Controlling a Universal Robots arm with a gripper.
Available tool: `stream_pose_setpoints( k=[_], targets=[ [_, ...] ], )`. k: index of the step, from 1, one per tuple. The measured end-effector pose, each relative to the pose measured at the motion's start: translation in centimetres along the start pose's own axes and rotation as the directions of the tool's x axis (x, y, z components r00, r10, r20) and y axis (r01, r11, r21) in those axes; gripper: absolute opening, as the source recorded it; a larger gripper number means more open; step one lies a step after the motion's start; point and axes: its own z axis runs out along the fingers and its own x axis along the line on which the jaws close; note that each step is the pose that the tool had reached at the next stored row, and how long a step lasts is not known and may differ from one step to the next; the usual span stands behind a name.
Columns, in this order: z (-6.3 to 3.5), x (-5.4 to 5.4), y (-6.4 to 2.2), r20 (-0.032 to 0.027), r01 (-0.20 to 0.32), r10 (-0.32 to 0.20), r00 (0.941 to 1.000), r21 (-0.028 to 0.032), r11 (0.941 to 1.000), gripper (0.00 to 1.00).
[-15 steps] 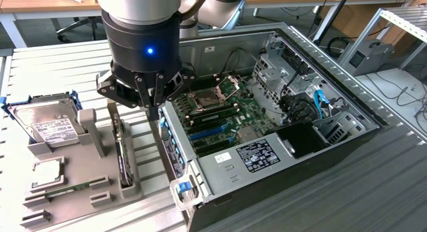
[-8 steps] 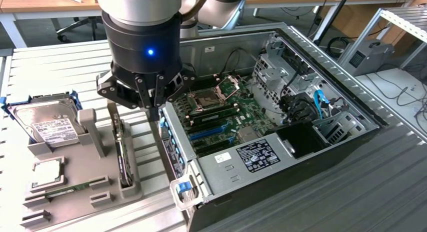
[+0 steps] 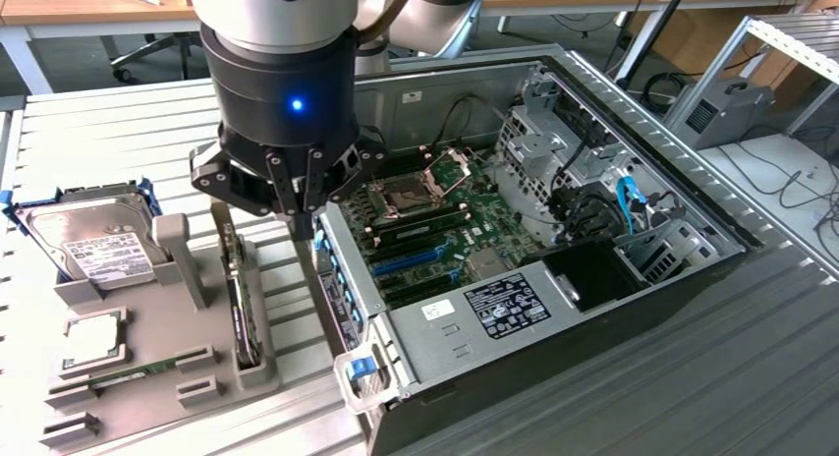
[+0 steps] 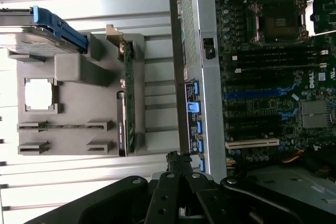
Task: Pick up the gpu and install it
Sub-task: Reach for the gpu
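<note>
The step in hand is the pick-up, and I judge it has hardly begun. Farthest from the computer case (image 3: 551, 377), toward the exterior view's left, a hard drive (image 3: 89, 242) leans in a grey holder (image 3: 177, 255). On the holder's side nearer the case, the gpu (image 3: 240, 289) stands on its edge in a slot. It is not lifted and nothing touches it.

Between the gpu and the case wall the arm (image 3: 282, 63) hangs down. Its jaws are closed together and they hold nothing. They are above the gap beside the case, near the card but apart from it, closer to the case than to the gpu.

I think the grasp calls for two things. The jaws must be opened, and they must be brought away from the case to stand over the thin upper edge of the card and in line with it. The card is narrow and the holder walls are close, so little sideways error is allowed.

Inside the case the motherboard (image 3: 433, 230) lies open with blue slots (image 3: 413, 259) near the holder side. No card is seated there, so installing is not yet done.

The surface (image 3: 118, 132) under the case is pale ribbed metal. Behind the case are wooden desks (image 3: 79, 4) and a chair base (image 3: 151, 53). To the exterior view's right of it stands a grey box (image 3: 724, 107) with cables.
</note>
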Motion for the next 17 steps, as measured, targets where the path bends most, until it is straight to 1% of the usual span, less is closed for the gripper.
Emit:
stream_pose_setpoints(
  k=[17],
  targets=[
    [0.03,-0.03,-0.39,0.0000,0.000,0.000,1.0000,0.0001,1.0000,0.11]
  ],
)
